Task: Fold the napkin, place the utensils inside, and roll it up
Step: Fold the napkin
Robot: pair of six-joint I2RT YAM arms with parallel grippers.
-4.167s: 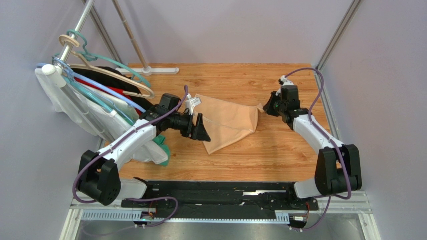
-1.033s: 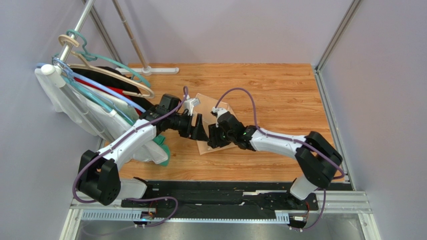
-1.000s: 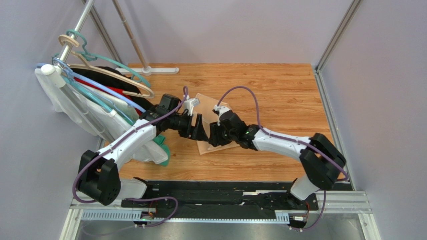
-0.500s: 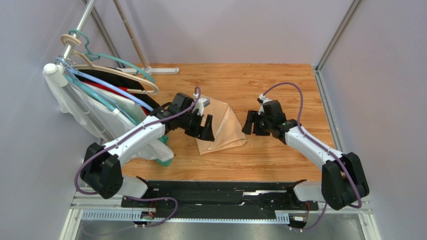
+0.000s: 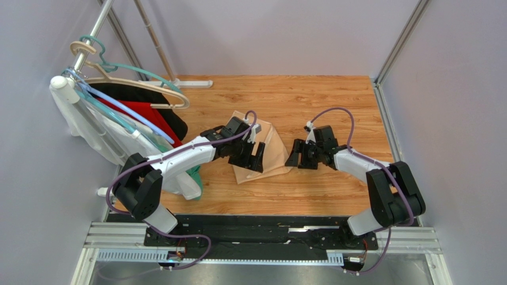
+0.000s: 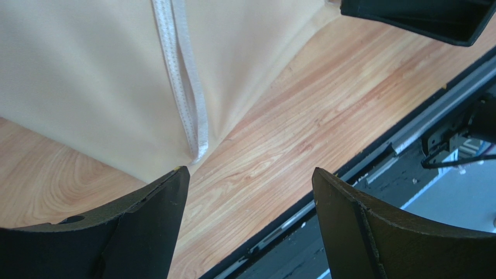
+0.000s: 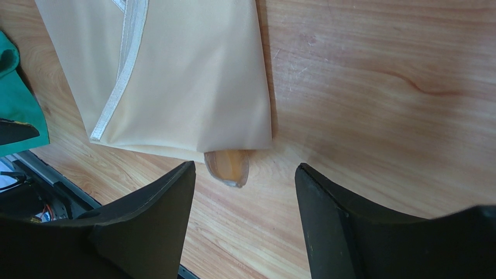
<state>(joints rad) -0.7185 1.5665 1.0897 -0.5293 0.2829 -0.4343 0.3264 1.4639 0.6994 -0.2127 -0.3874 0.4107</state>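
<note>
Your top view gives the layout: the napkin (image 5: 271, 155) lies folded on the table (image 5: 333, 101), a little left of centre, with the left gripper (image 5: 254, 157) over its left part and the right gripper (image 5: 296, 155) just off its right edge. It hides what the wrists show. Through the right wrist camera you can see the rounded end of a tan utensil (image 7: 228, 166) poking out from under the napkin's (image 7: 192, 75) folded edge, and a patch of green cloth (image 7: 14, 87) at the left border. No purple utensil shows in any view. The left wrist camera shows you the white hem strip (image 6: 187, 93) running down the napkin (image 6: 75, 75) to its corner.

The left gripper (image 6: 249, 192) stands released, fingers (image 6: 145, 226) wide apart with nothing between them; whether they touch the cloth is hard to judge. The right gripper (image 7: 244, 174) is also spread wide and grasps nothing, and the utensil end lies on the wood below its gap.

A second ago the right gripper was on the napkin beside the left one; now it sits clear of the cloth, with its fingers spread wider. Four seconds ago the napkin spread wider to the right.
</note>
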